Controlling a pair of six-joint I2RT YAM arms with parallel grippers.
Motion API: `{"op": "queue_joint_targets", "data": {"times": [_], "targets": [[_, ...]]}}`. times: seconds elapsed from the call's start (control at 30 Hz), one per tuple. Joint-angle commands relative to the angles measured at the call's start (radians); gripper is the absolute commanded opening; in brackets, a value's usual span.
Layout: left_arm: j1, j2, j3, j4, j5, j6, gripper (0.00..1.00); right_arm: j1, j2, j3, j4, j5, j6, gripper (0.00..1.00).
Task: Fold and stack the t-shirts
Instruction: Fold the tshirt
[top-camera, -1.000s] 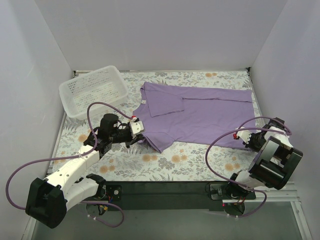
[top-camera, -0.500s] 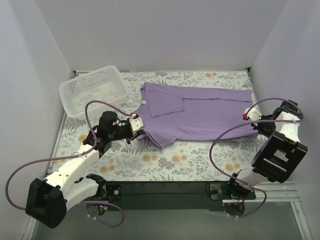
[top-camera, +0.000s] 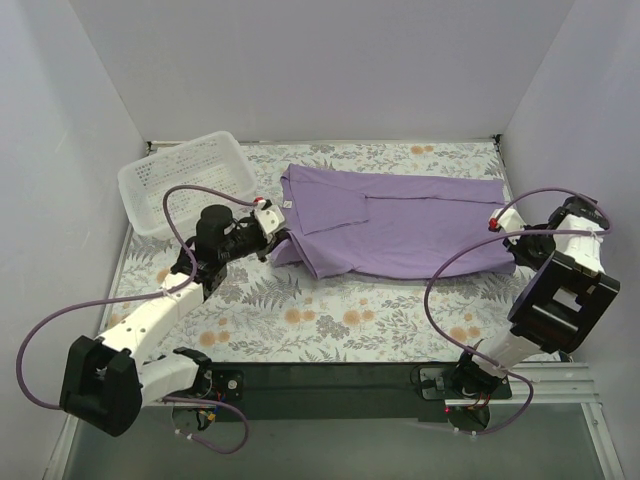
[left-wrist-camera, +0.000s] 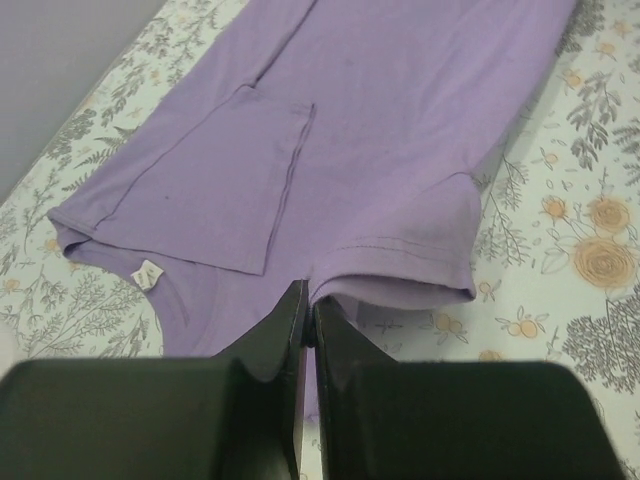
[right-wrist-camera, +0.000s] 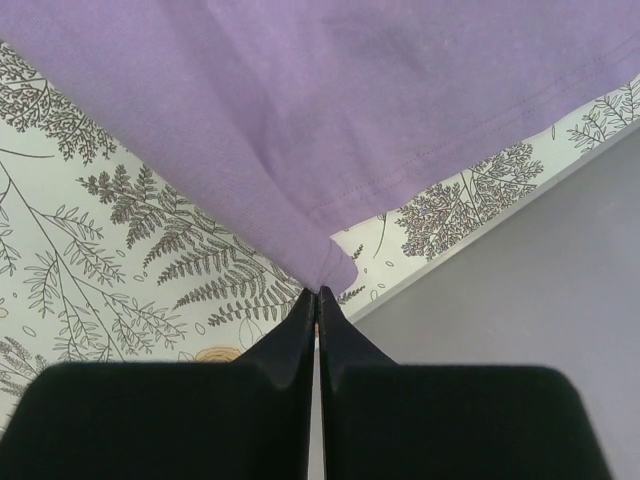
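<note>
On table (top-camera: 400, 322), purple t-shirt (top-camera: 410, 225) long axis left-right, collar (top-camera: 284, 196) left.

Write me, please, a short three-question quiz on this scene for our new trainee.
1. True or false: the purple t-shirt lies inside the white basket.
2. What are the right arm's jaws shut on? A) the basket's rim B) the t-shirt's edge C) nothing
3. Fill the gap: the basket stands at the table's far ____ corner.
Key: 1 false; 2 B; 3 left.
</note>
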Motion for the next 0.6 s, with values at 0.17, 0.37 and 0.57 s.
{"op": "queue_joint_targets", "data": {"times": [0.17,0.37,0.57], "targets": [[0.026,0.091,0.104,0.153,-0.024,-0.122,0.00,0.014,0.056,0.082,-0.032,-0.050,0.056,0.01],[0.040,0.181,0.160,0.204,-0.053,-0.161,0.00,0.020,0.108,0.153,-0.031,-0.074,0.124,0.01],[0.051,0.302,0.256,0.227,-0.083,-0.195,0.00,0.032,0.171,0.211,-0.028,-0.107,0.207,0.01]]}}
